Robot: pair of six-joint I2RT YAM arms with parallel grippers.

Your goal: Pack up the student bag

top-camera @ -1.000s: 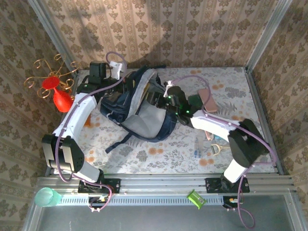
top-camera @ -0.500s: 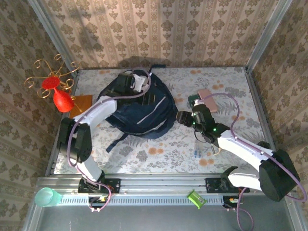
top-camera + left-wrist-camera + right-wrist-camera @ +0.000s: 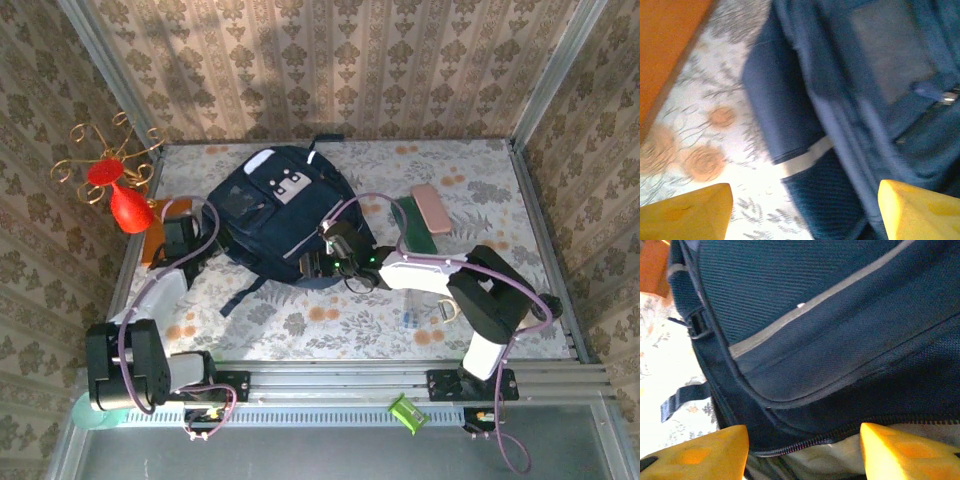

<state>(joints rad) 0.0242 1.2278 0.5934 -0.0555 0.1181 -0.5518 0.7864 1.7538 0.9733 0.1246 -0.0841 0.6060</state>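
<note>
- From the top, the student bag (image 3: pixel 275 210) lies flat in the middle of the flowery table cloth (image 3: pixel 480 170), nearer the back wall. Its white-grey patches (image 3: pixel 290 185) face up.
- The left gripper (image 3: pixel 182 232) sits just beside the bag's left side, between the bag and an orange board (image 3: pixel 152 238). From up there its fingers are too small to tell how wide they are.
- The left wrist camera tells that part — its two yellow fingertips (image 3: pixel 685 215) stand far apart with nothing between them, so it is wide open. Past them are the bag's side, a pale stripe (image 3: pixel 805 157) and the cloth.
- The right gripper (image 3: pixel 327 257) is at the bag's near right edge. From the top I cannot tell if it touches the bag.
- The right wrist camera is very close to the bag. Its yellow fingertips (image 3: pixel 695 450) are apart and pinch nothing.
- Up close, between those fingertips, you can see the zip (image 3: pixel 840 432) and a bit of grey lining (image 3: pixel 815 460) — plus a dark strap (image 3: pixel 682 400) lying on the cloth.
- The top view gives the far things: a pink flat thing (image 3: pixel 432 208) beside a green one (image 3: pixel 410 222), right of the bag and well apart from it. A red thing (image 3: pixel 125 205) hangs by a gold wire stand (image 3: pixel 110 155) at the left.
</note>
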